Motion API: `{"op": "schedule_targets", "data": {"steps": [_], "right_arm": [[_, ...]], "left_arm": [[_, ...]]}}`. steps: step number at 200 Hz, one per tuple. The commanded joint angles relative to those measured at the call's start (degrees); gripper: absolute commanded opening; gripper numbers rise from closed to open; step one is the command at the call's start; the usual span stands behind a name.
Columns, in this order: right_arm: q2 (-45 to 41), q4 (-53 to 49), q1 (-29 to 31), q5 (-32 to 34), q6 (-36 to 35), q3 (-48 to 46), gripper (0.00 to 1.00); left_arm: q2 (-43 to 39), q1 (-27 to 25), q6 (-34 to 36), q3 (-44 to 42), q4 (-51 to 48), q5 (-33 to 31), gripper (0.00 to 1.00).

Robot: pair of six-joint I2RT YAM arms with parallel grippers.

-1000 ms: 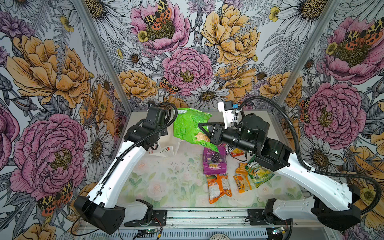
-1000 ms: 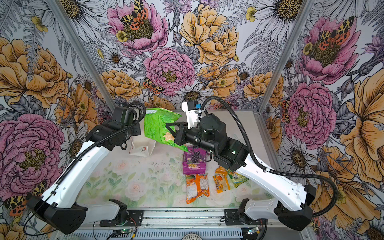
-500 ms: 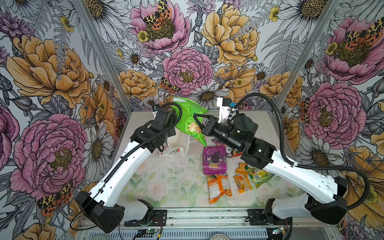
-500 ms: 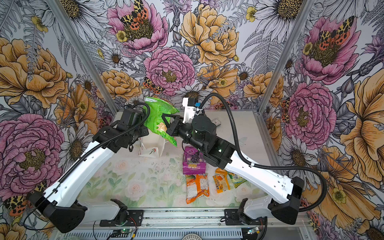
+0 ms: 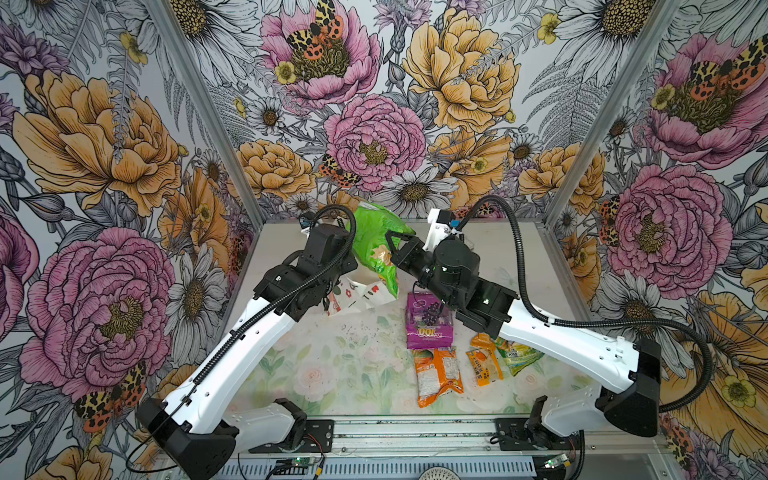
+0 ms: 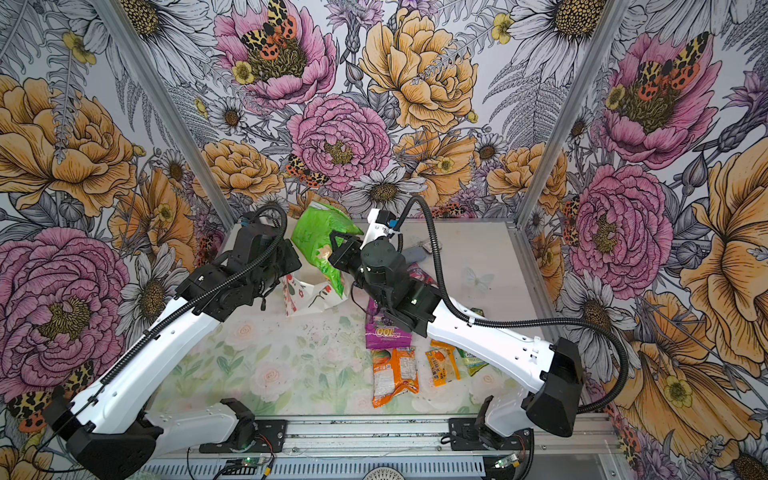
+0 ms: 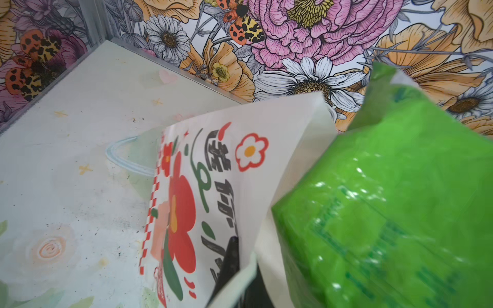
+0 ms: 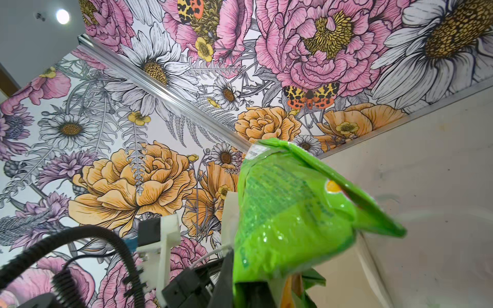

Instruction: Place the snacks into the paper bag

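The white paper bag [image 5: 353, 296] [image 6: 308, 296] with a red flower print lies tipped at the table's back middle. My left gripper [image 7: 240, 266] is shut on the rim of its mouth, holding the paper bag [image 7: 213, 173] open. My right gripper [image 5: 391, 249] [image 8: 240, 289] is shut on a big green snack packet [image 5: 374, 243] [image 6: 318, 235] [image 8: 288, 213]. The packet hangs steeply, with its lower end at the bag's mouth [image 7: 400, 200]. On the table lie a purple pouch [image 5: 428, 320], an orange packet [image 5: 438, 370], a small orange packet [image 5: 484, 365] and a green-yellow one [image 5: 517, 355].
A grey-blue case [image 6: 415, 251] and a pink-red packet [image 6: 417, 272] lie behind my right arm near the back wall. Flowered walls close in the table on three sides. An aluminium rail [image 5: 415, 432] runs along the front edge between the arm bases.
My right gripper has carried the green packet left and back, tilting it steeper until its lower end reaches the bag's mouth. My left gripper has shifted right with the bag's rim.
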Motion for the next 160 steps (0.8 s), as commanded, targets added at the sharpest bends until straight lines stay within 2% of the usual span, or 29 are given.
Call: {"op": "schedule_targets", "data": {"steps": [1,22,43,88,128,160], "right_arm": [[0.29,5.37,0.26,4.62,-0.89,0.99,0.0],[1.39,10.68,0.38,6.45,-4.89,-0.28,0.0],[2.33,15.0,-0.13,5.55,-10.31,-1.07,0.0],[2.56,20.53,-0.23,5.37,-12.45,-6.85,0.0],[2.02,26.23,-0.39,6.26,-19.72,-12.34,0.0],[-0.51,25.79,-2.17,4.86,-18.98,-14.3,0.0]], "left_arm": [[-1.29,-1.45,-2.99,-2.05,3.36,1.54,0.0],[-1.49,-2.05,-4.05,-3.33,4.56,2.62,0.0],[-1.03,-2.2,-3.43,-3.61,4.84,4.27,0.0],[-2.06,-2.09,-4.44,-5.03,6.23,6.31,0.0],[-2.99,-1.07,-4.02,-5.36,7.03,9.56,0.0],[-3.39,0.71,-3.28,-6.95,7.02,11.8,0.0]]}}
